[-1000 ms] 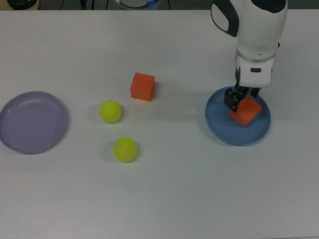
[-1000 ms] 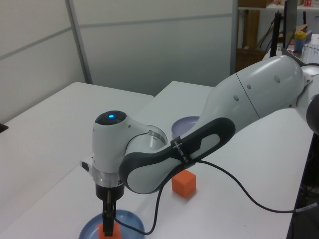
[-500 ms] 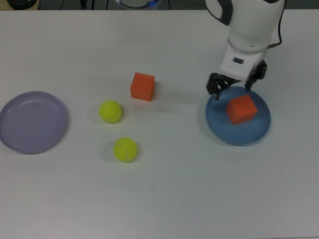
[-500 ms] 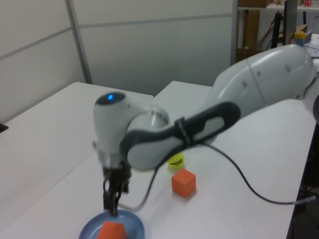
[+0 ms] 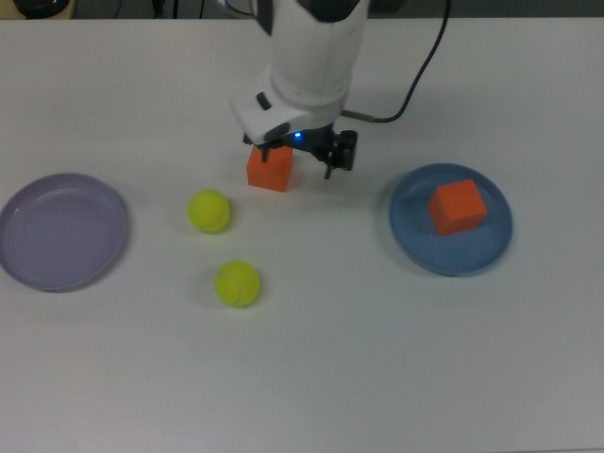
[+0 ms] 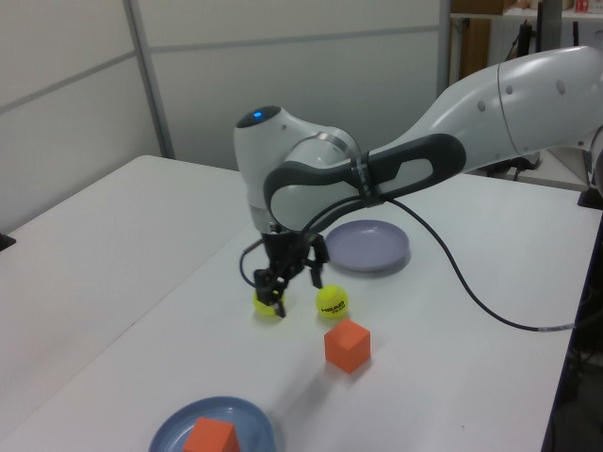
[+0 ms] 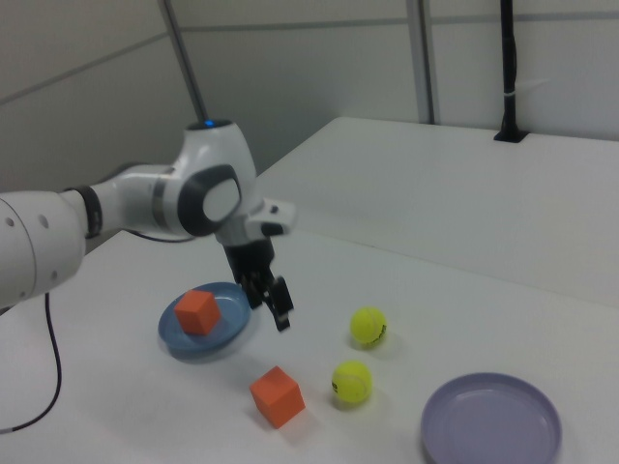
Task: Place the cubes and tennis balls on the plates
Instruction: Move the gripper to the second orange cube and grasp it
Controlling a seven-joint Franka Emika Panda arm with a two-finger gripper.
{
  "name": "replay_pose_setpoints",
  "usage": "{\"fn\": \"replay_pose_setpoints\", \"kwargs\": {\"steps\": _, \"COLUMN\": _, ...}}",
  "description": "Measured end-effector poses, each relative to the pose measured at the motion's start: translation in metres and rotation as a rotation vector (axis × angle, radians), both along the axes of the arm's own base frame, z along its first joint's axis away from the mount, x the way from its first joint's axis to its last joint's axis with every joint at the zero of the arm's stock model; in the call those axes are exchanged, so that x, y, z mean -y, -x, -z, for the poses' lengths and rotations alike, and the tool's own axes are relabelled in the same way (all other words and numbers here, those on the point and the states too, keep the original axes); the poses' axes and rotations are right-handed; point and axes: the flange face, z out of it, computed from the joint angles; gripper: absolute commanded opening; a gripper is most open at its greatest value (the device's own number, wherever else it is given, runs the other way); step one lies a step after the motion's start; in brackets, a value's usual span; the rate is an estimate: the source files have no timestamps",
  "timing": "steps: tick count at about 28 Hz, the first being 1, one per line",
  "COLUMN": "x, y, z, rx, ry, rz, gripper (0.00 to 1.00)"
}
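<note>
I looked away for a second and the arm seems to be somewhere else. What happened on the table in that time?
The gripper let go of one cube, leaving it on the blue plate, then rose and swung toward the top view's left. It now hangs open above the other cube, holding nothing. That cube, both tennis balls and the lavender plate have not moved.

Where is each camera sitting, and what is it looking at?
Top view: overhead, looking straight down at the table; shows the arm's white wrist and claw.
Left view: beside the table near the blue plate, looking toward the purple plate; shows the long arm.
Right view: the opposite side, purple plate nearest; shows arm and claw.
All share both cubes, both balls, both plates.
</note>
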Motion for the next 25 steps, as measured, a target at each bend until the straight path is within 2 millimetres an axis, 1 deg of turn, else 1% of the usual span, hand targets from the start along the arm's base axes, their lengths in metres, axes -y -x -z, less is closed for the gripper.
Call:
{"fn": "replay_pose_setpoints", "kwargs": {"steps": 3, "x": 0.012, "y": 0.006, "z": 0.023, "rx": -0.043, "ry": 0.02, "rz": 0.028, "gripper": 1.0}}
{"fn": "replay_pose_setpoints", "kwargs": {"steps": 7, "x": 0.018, "y": 0.019, "z": 0.039, "rx": -0.035, "ry": 0.015, "rz": 0.036, "gripper": 1.0}}
{"fn": "replay_pose_setpoints", "kwargs": {"steps": 10, "x": 0.024, "y": 0.03, "z": 0.041, "rx": -0.019, "ry": 0.008, "rz": 0.04, "gripper": 1.0}}
{"fn": "replay_pose_setpoints", "kwargs": {"steps": 13, "x": 0.032, "y": 0.04, "z": 0.038, "rx": -0.011, "ry": 0.004, "rz": 0.046, "gripper": 1.0}}
{"fn": "replay_pose_setpoints", "kwargs": {"steps": 17, "x": 0.037, "y": 0.049, "z": 0.04, "rx": -0.019, "ry": 0.006, "rz": 0.05, "gripper": 1.0}}
{"fn": "replay_pose_setpoints", "kwargs": {"steps": 25, "x": 0.044, "y": 0.059, "z": 0.067, "rx": -0.011, "ry": 0.001, "rz": 0.05, "gripper": 1.0}}
